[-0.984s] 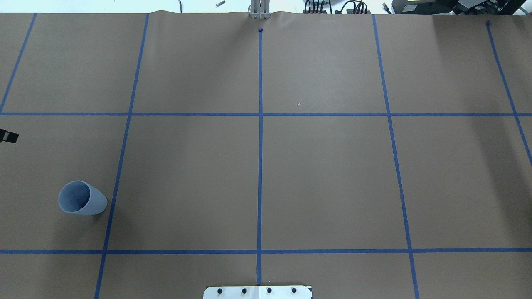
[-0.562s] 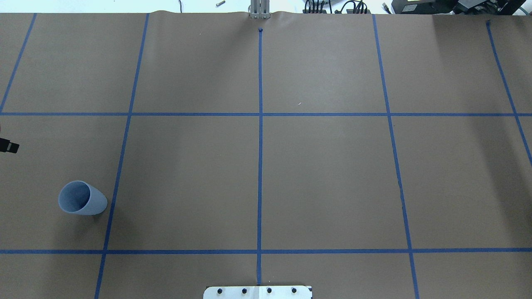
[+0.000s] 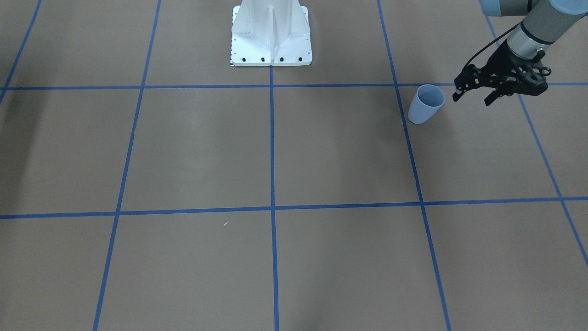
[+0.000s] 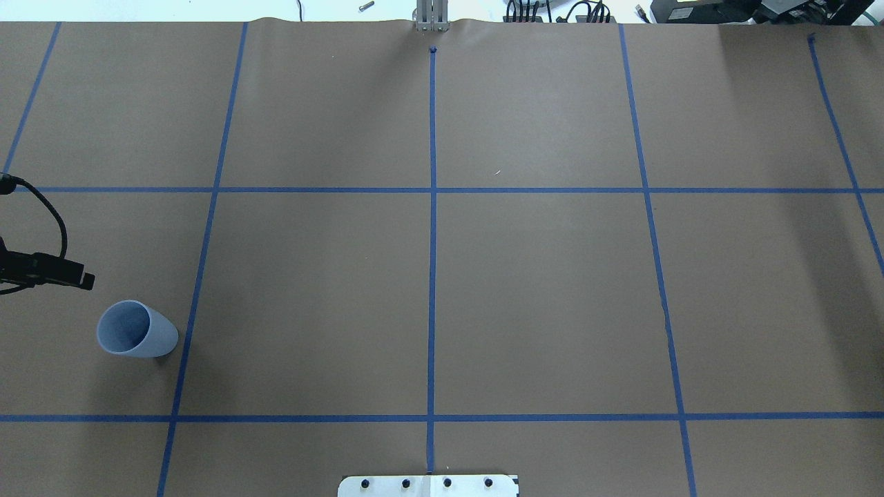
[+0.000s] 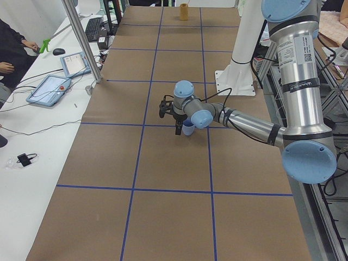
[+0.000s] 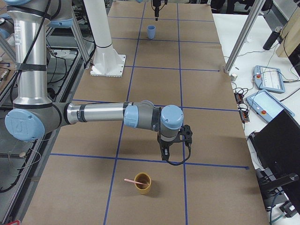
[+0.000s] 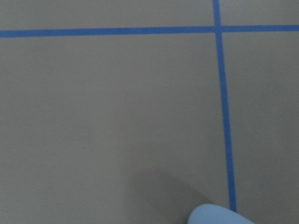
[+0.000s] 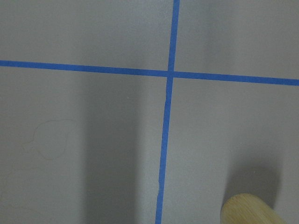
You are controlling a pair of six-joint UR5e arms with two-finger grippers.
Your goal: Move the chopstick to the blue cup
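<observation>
Left claw point(image 3: 471, 98) now closer beside blue cup point(image 3: 425, 106), level, fingers apart.

**Left arm point(image 5: 255, 128) extended over the taped table point(image 5: 163, 217), beside the blue cup point(image 5: 188, 129).**
The near, large arm enters from the right. Its left gripper point(image 5: 170, 123) hangs with its fingers pointing down and apart, just left of the upright blue cup, above the brown paper. A tan cup point(image 5: 184, 11) stands at the far end, and a white pedestal point(image 5: 242, 60) stands at the right. On the white bench point(image 5: 27, 185) at the left lies a tablet point(image 5: 50, 89), near a metal post point(image 5: 81, 43).
</observation>
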